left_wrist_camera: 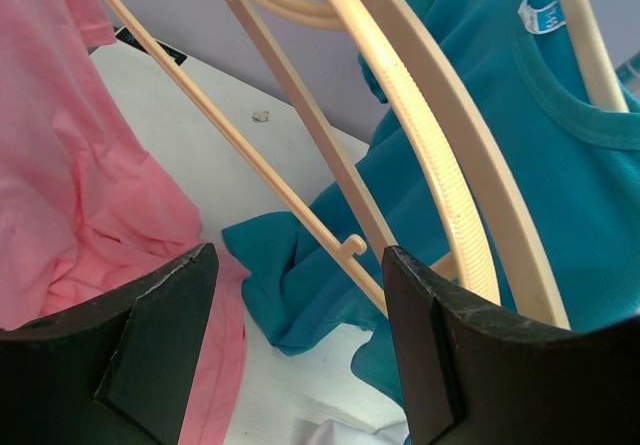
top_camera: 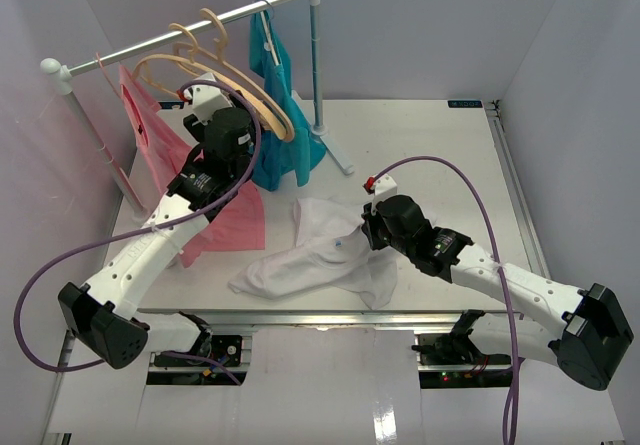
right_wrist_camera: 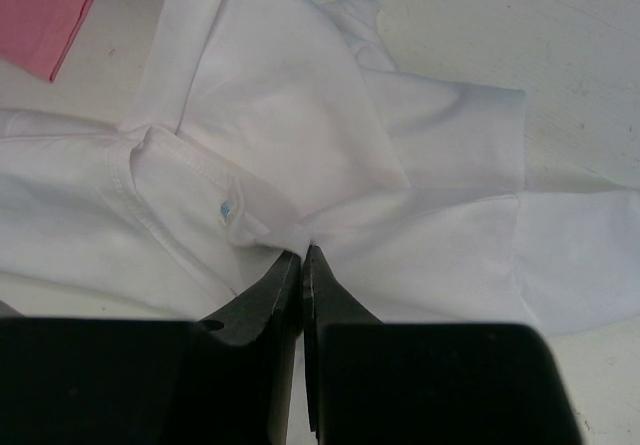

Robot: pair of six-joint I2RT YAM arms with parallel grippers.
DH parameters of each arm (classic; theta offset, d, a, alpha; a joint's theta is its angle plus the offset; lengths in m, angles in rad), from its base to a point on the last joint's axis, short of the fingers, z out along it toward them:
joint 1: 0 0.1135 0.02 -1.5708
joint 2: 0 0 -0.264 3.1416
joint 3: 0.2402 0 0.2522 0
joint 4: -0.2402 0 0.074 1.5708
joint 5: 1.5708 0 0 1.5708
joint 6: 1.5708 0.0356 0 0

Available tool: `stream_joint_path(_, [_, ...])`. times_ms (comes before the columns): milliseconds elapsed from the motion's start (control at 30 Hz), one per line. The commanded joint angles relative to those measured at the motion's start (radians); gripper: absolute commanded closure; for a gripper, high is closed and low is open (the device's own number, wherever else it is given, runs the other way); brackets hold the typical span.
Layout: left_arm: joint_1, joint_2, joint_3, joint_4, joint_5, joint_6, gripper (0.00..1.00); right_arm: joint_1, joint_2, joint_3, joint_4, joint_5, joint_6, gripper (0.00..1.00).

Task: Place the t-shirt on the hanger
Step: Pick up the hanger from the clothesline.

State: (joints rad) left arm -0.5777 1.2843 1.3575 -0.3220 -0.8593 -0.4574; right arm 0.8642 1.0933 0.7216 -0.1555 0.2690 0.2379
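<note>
At ten o'clock the left pincer (left_wrist_camera: 300, 265) gapes by the hanger (left_wrist_camera: 440, 165); right pincer (right_wrist_camera: 302, 255) nips the t-shirt (right_wrist_camera: 290, 95) thinly and could slip.

We count three garments: one white t-shirt (top_camera: 310, 250), one pink garment (top_camera: 225, 220), one teal garment (top_camera: 275, 160); two bare beige plastic hangers (top_camera: 250, 87); one thin pink hanger (top_camera: 101, 63); one rail (top_camera: 190, 27); two arms (top_camera: 150, 245).
</note>
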Motion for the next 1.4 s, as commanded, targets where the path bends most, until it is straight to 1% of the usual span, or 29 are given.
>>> stream_joint_path(0, [0.004, -0.064, 0.038, -0.018, 0.043, 0.015, 0.22, 0.004, 0.008, 0.006, 0.028, -0.01, -0.013, 0.92])
stream_joint_path(233, [0.004, -0.087, 0.072, -0.031, 0.063, -0.011, 0.22, 0.002, 0.016, 0.009, 0.026, -0.013, -0.014, 0.92])
stream_joint_path(367, [0.004, -0.034, 0.147, -0.087, 0.065, -0.031, 0.22, 0.002, 0.013, 0.009, 0.025, -0.014, -0.015, 0.92])
stream_joint_path(500, [0.004, 0.014, 0.183, -0.112, 0.063, -0.042, 0.21, 0.003, 0.011, 0.009, 0.025, -0.013, -0.017, 0.92])
stream_joint_path(633, [0.004, 0.04, 0.184, -0.11, 0.066, -0.065, 0.2, 0.004, 0.01, 0.01, 0.024, -0.016, -0.015, 0.92])
stream_joint_path(833, [0.006, 0.08, 0.208, -0.101, 0.074, -0.059, 0.19, 0.003, 0.007, 0.01, 0.021, -0.017, -0.017, 0.92])
stream_joint_path(1067, [0.015, 0.098, 0.208, -0.118, 0.048, -0.068, 0.19, 0.002, -0.001, 0.008, 0.022, -0.016, -0.019, 0.92])
stream_joint_path(1200, [0.018, 0.087, 0.195, -0.138, 0.008, -0.081, 0.21, 0.002, 0.0, 0.007, 0.02, -0.01, -0.02, 0.92])
stream_joint_path(1367, [0.023, 0.081, 0.197, -0.132, -0.006, -0.043, 0.24, 0.003, 0.004, 0.01, 0.019, -0.007, -0.022, 0.92])
